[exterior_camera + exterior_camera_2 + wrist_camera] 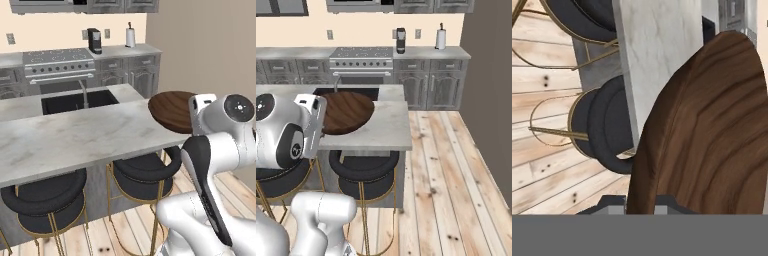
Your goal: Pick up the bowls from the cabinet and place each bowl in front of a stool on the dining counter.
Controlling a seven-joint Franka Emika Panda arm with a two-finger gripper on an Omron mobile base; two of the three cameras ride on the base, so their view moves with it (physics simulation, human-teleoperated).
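The scene is a rendered kitchen with a light plank wooden floor [446,165] and cream back wall. The reference landmark is the dining counter [65,140], a long rectangular island top of light grey-beige marble with faint veining over a dark grey base.

Behind the dining counter, a black rectangular sink basin [77,101] with a thin metal faucet is set into a second marble top. Further behind it stands a stainless steel range [59,65], flanked by grey panelled base cabinets [431,82]. On the worktop behind the dining counter stand a black coffee machine [94,40] and a white paper towel roll [130,37].

On the near side of the dining counter, two black cushioned stools with gold wire frames [142,175] are tucked under its edge, side by side.

The wide, shallow dark brown wooden bowl [346,111] is at the right end of the dining counter, above the right-hand stool. Whether it touches the marble cannot be told. In the hand view the wooden bowl [712,135] rises edge-on from between the fingertips.

The gripper [641,202] is clenched on the rim of the wooden bowl
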